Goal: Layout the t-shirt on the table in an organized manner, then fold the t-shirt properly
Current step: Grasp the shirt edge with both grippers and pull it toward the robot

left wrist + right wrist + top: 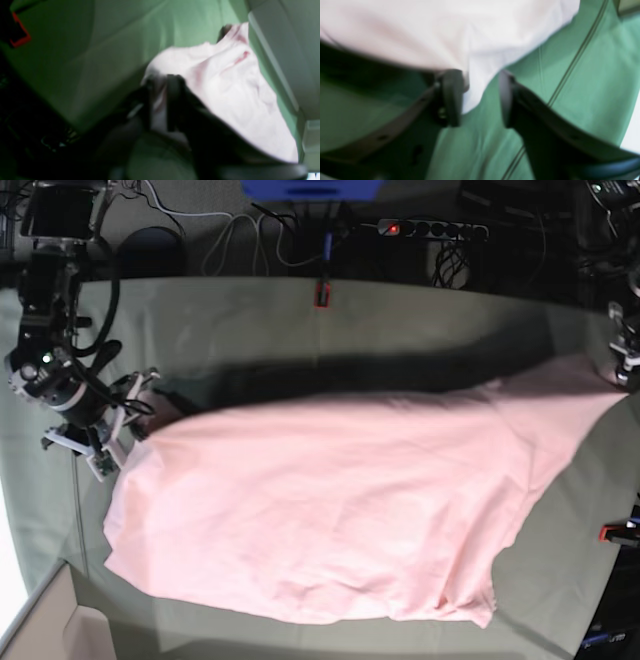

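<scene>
The light pink t-shirt (330,510) lies spread across the table (250,320), plain side up, its far edge lifted off the cloth. My right gripper (135,408) is at the shirt's left corner. In the right wrist view it (480,100) is open, and a tip of the t-shirt (475,75) hangs between the fingers against the left one. My left gripper (620,365) is at the shirt's far right corner. The blurred left wrist view shows its jaws (161,100) slightly apart, with a strip of the t-shirt (225,87) between them.
Red clamps sit on the table's far edge (321,292) and right edge (615,531); one also shows in the left wrist view (21,37). A cardboard box (40,620) stands at the front left corner. Cables and a power strip (430,228) lie behind the table.
</scene>
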Controlling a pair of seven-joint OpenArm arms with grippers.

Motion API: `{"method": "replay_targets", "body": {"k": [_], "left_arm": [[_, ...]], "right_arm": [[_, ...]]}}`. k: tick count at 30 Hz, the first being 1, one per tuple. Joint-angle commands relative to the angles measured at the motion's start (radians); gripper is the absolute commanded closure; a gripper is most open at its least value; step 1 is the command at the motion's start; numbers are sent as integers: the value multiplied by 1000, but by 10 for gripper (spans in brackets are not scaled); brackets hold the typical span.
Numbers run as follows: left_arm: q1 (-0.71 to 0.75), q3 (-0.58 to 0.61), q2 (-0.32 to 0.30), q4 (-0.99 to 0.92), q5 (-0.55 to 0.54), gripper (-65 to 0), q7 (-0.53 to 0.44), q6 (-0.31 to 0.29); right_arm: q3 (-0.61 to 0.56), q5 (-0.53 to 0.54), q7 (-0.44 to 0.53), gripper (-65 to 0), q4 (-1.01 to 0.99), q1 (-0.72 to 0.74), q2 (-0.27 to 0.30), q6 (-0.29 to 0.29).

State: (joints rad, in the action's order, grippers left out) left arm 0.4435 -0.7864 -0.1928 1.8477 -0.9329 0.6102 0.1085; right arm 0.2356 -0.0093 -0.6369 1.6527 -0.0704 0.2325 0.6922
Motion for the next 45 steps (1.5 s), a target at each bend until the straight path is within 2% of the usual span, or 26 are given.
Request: {"method": "replay_targets", "body": {"k": [1, 4, 9, 13, 18, 21, 25, 27, 30, 35, 38, 40, 43, 45], "left_arm": [[15, -20, -6, 14, -13, -153, -20, 0], [16, -61, 14, 17, -13, -244, -20, 0], [-1, -67, 16, 19, -16, -251, -20, 0], [-47, 37, 51, 33, -42, -251, -20, 0], [-102, 249, 120, -1, 27, -248, -28, 6], [-170, 293, 166, -84, 143, -181, -29, 6], [-237, 290, 178, -205, 257, 0, -28, 6], [-274, 290, 175, -267, 291, -2, -28, 6], [-325, 295, 151, -354, 341, -2, -29, 6], [-418, 298, 132, -518, 427, -1, -29, 4], [-486, 298, 128, -636, 483, -1, -31, 3], [-535, 296, 128, -701, 515, -1, -43, 1], [-599, 301, 128, -805, 559, -1, -151, 1], [-647, 301, 128, -876, 590, -1, -237, 1]], "right_arm": [[20, 10, 18, -298, 25, 5, 14, 6], [63, 10, 18, -351, 31, 10, 0, 6], [130, 10, 18, -391, -22, 76, -22, 6], [129, 10, 18, -401, -165, 179, -22, 6], [129, 10, 21, -392, -354, 330, -22, 6], [129, 10, 21, -324, -481, 424, -22, 6], [129, 10, 22, -152, -609, 493, -22, 6], [129, 10, 44, -73, -668, 515, -22, 6], [129, 9, 130, 0, -761, 516, -22, 5], [118, 9, 191, 0, -886, 505, -22, -10], [26, 9, 196, 0, -892, 444, -25, -12], [-46, 10, 196, 0, -888, 416, -52, -9], [-146, 10, 188, 0, -788, 323, -83, -9], [-200, 10, 190, 0, -679, 240, -126, -10]]}}
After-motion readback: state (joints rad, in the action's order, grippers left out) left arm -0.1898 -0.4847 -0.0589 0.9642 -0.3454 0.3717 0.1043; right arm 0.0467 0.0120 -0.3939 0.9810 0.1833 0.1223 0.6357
